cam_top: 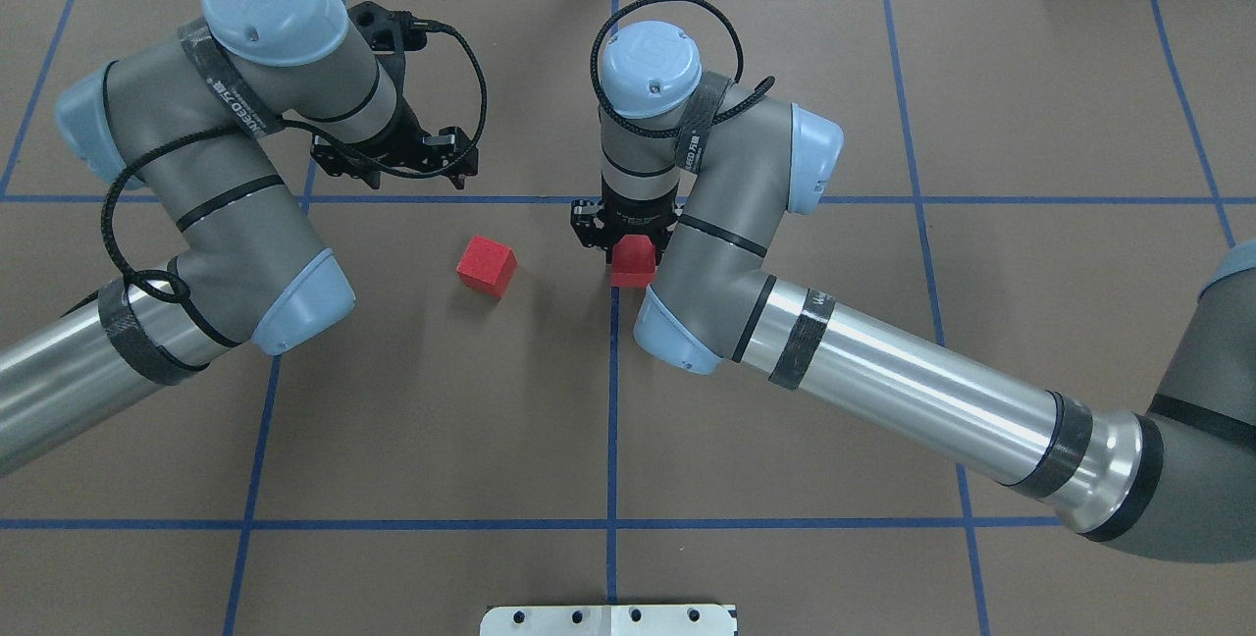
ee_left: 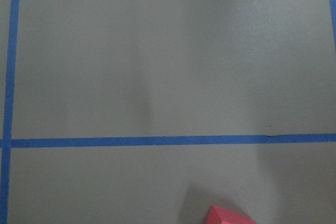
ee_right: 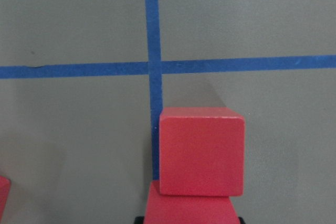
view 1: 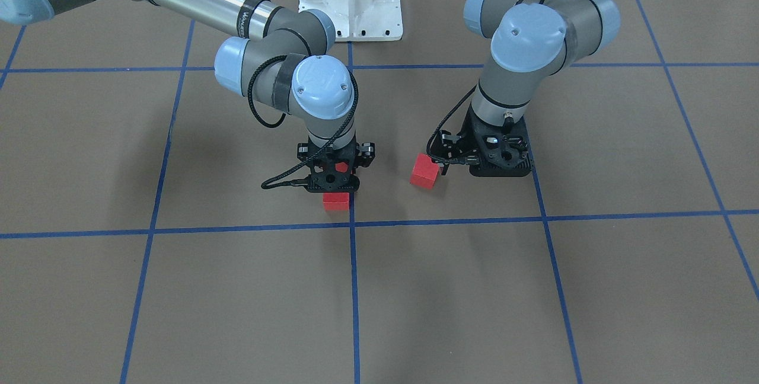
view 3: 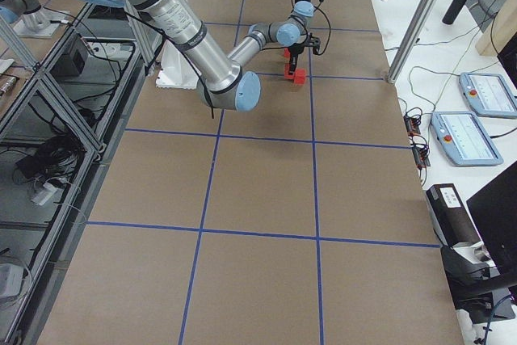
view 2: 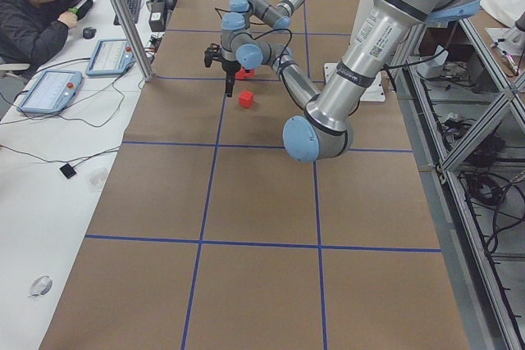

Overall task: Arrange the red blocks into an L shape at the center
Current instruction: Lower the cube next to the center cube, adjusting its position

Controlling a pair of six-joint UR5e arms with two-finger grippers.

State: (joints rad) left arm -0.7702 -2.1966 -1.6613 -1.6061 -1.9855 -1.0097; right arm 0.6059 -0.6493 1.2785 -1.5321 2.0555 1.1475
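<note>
Brown table (cam_top: 442,400): right gripper (view 1: 338,169) seemingly grips a red block (ee_right: 187,211); left gripper open.

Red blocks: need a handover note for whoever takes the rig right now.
Left end effector: holds nothing; open.
Right end effector: down over a red block; I cannot tell whether it grips it.
Blocks: a second block lies in line with that one along the blue line, just short of the center crossing, on the robot's side. The third block lies loose and apart, on the left arm's side.
Done: two blocks roughly in a row near center.
Left: set the third block beside one end to make the L; the shape probably needs nudging onto the crossing.
</note>
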